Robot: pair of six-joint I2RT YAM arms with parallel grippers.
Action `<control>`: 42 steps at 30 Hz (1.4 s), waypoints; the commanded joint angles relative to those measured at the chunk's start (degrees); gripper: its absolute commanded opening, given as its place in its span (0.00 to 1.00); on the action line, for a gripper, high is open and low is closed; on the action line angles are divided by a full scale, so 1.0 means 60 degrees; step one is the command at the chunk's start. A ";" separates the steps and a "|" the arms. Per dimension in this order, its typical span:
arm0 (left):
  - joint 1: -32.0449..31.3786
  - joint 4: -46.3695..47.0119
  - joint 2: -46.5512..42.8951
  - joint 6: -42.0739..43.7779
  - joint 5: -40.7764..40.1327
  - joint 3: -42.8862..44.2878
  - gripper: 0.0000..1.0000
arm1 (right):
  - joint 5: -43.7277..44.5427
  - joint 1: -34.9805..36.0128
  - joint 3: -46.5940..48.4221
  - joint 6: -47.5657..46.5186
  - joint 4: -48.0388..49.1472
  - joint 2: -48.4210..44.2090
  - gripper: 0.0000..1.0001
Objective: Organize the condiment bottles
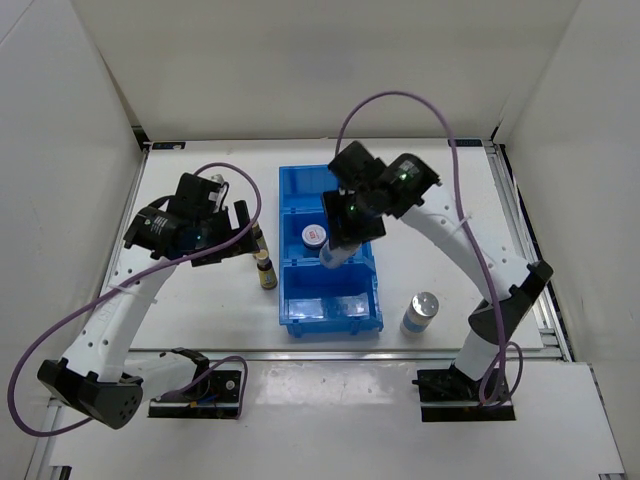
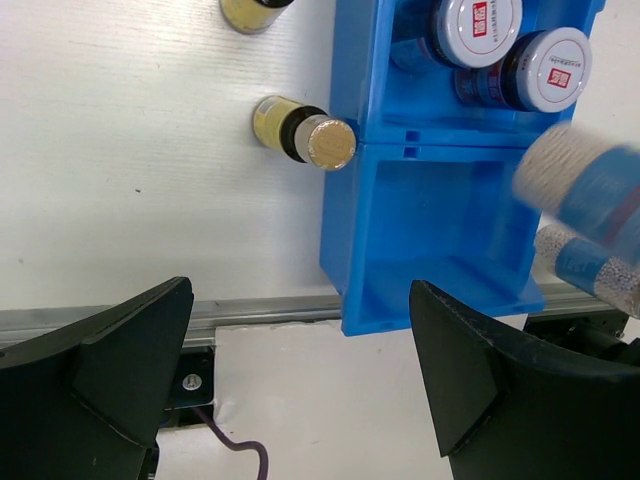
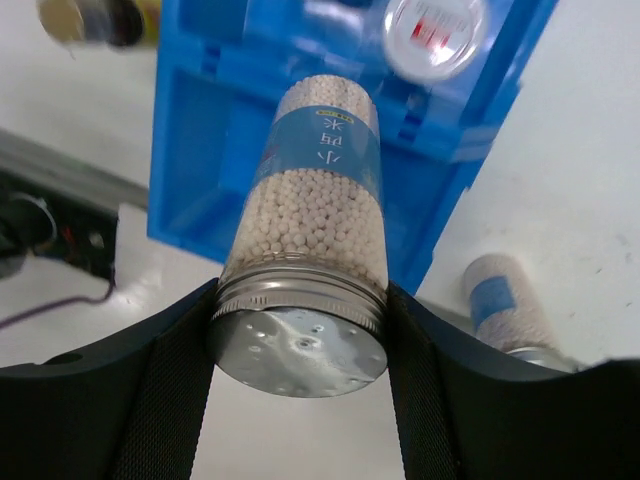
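My right gripper [image 3: 300, 325] is shut on the metal cap end of a silver-topped cylinder [image 3: 315, 215] filled with white beads, holding it tilted above the blue bin [image 1: 296, 300]. In the top view this gripper [image 1: 345, 240] hangs over the bin's right side. Two white-lidded jars [image 2: 480, 25] [image 2: 556, 70] sit together in one bin compartment. A second silver-topped cylinder [image 1: 421, 312] stands on the table right of the bin. Two amber bottles with gold caps [image 2: 300, 140] [image 2: 248, 12] stand just left of the bin. My left gripper [image 2: 300, 340] is open and empty beside them.
The bin's nearest compartment [image 2: 440, 225] holds nothing visible. A metal rail [image 2: 250, 315] runs along the table's near edge. White walls enclose the table at the back and both sides. Purple cables [image 1: 400, 100] loop from both arms.
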 commanded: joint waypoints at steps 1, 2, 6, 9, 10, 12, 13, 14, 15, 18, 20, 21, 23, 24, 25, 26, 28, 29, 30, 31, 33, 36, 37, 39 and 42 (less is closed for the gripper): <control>0.0033 0.0075 -0.0284 0.0021 -0.0138 -0.0141 1.00 | 0.0120 0.0520 -0.0535 0.0895 -0.1696 -0.0889 0.00; 0.0033 0.0075 -0.0284 0.0021 -0.0138 -0.0141 1.00 | 0.0222 0.0622 -0.0696 0.0983 -0.1696 -0.1122 0.00; 0.0033 0.0075 -0.0284 0.0021 -0.0050 -0.0243 1.00 | 0.0311 0.0887 -0.1604 0.1262 -0.1696 -0.1636 0.00; 0.0033 0.0075 -0.0284 0.0021 -0.0050 -0.0330 1.00 | 0.0311 0.0887 -0.2613 0.1350 -0.1332 -0.1987 0.00; 0.0033 0.0075 -0.0284 0.0021 0.0037 -0.0331 1.00 | 0.0311 0.0887 -0.3226 0.1350 -0.1184 -0.1988 0.00; 0.0033 0.0075 -0.0284 0.0021 0.0038 -0.0331 1.00 | 0.0311 0.0887 -0.3797 0.1350 -0.0659 -0.2076 0.00; 0.0033 0.0075 -0.0284 0.0021 0.0038 -0.0331 1.00 | 0.0224 0.0887 -0.4093 0.1350 -0.0409 -0.2076 0.00; 0.0033 0.0075 -0.0284 0.0021 0.0038 -0.0331 1.00 | 0.0223 0.0887 -0.4429 0.1350 -0.0131 -0.2163 0.00; 0.0033 0.0075 -0.0371 0.0021 0.0038 -0.0418 1.00 | 0.0078 0.0887 -0.4766 0.1350 0.0147 -0.2164 0.00; 0.0033 0.0075 -0.0372 0.0021 0.0125 -0.0521 1.00 | -0.0450 0.0887 -0.5940 0.1350 0.1305 -0.1976 0.00; 0.0033 0.0075 -0.0460 0.0021 0.0126 -0.0623 1.00 | -0.0538 0.0887 -0.6307 0.1350 0.1775 -0.1886 0.00; 0.0033 0.0075 -0.0460 0.0021 0.0126 -0.0624 1.00 | -0.0539 0.0887 -0.6308 0.1350 0.1863 -0.1726 0.00; 0.0033 0.0075 -0.0635 0.0021 0.0126 -0.0727 1.00 | -0.0539 0.0887 -0.6425 0.1350 0.2053 -0.1593 0.00; 0.0033 -0.0012 -0.0636 0.0021 0.0126 -0.0727 1.00 | -0.0539 0.0887 -0.6425 0.1350 0.2054 -0.1477 0.00; 0.0033 -0.0013 -0.0752 0.0021 0.0126 -0.0843 1.00 | -0.0539 0.0887 -0.6425 0.1350 0.2054 -0.1389 0.00; 0.0033 -0.0013 -0.0753 0.0021 0.0126 -0.0844 1.00 | -0.0539 0.0887 -0.6425 0.1350 0.2054 -0.1301 0.00; 0.0033 -0.0101 -0.0855 0.0021 0.0126 -0.0932 1.00 | -0.0539 0.1003 -0.6178 0.1160 0.2054 -0.1300 0.00; 0.0033 -0.0101 -0.0856 0.0021 0.0126 -0.0932 1.00 | -0.0351 0.1091 -0.6002 0.1159 0.2054 -0.1300 0.00; 0.0033 -0.0101 -0.0943 0.0021 0.0126 -0.0932 1.00 | -0.0218 0.1092 -0.5812 0.1159 0.2054 -0.1401 0.00; 0.0033 -0.0101 -0.0943 0.0021 0.0126 -0.0932 1.00 | -0.0217 0.1208 -0.5418 0.1159 0.2054 -0.1402 0.00; 0.0033 -0.0101 -0.1030 0.0021 0.0126 -0.1033 1.00 | -0.0100 0.1209 -0.5050 0.1159 0.1937 -0.1402 0.00; 0.0033 -0.0101 -0.1031 0.0021 0.0126 -0.1034 1.00 | -0.0100 0.1209 -0.4463 0.1072 0.1571 -0.1038 0.00; 0.0033 -0.0101 -0.1031 0.0021 0.0126 -0.1121 1.00 | -0.0100 0.1209 -0.4462 0.1072 0.1571 -0.0949 0.00; 0.0033 -0.0101 -0.1031 0.0021 0.0126 -0.1122 1.00 | -0.0100 0.1209 -0.4462 0.1072 0.1571 -0.0948 0.00; 0.0033 -0.0101 -0.1031 0.0021 0.0126 -0.1122 1.00 | -0.0012 0.1209 -0.4681 0.1072 0.1571 -0.0656 0.00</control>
